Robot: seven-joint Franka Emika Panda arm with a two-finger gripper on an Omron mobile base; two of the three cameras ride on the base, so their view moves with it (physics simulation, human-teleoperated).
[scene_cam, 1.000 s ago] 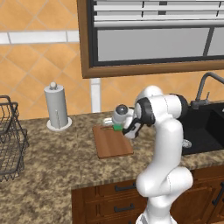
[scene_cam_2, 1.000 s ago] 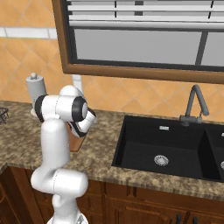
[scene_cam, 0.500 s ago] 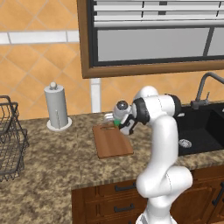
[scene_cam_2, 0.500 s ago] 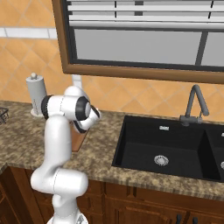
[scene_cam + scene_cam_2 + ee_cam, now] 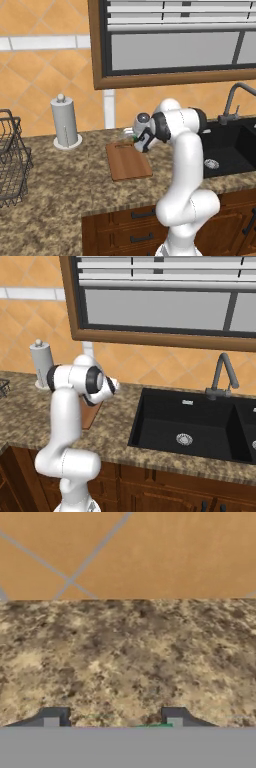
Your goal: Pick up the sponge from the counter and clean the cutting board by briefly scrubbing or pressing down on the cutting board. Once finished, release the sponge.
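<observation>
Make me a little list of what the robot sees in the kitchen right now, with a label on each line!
gripper: shut on the sponge, at the far edge of the cutting board
sponge: green, a thin sliver between the fingertips
cutting board: reddish-brown wood, flat on the counter
counter: speckled brown granite
paper towel roll: upright, left of the board by the wall
wire basket: dark, at the counter's left end
sink: black, right of the arm
faucet: dark, behind the sink
</observation>
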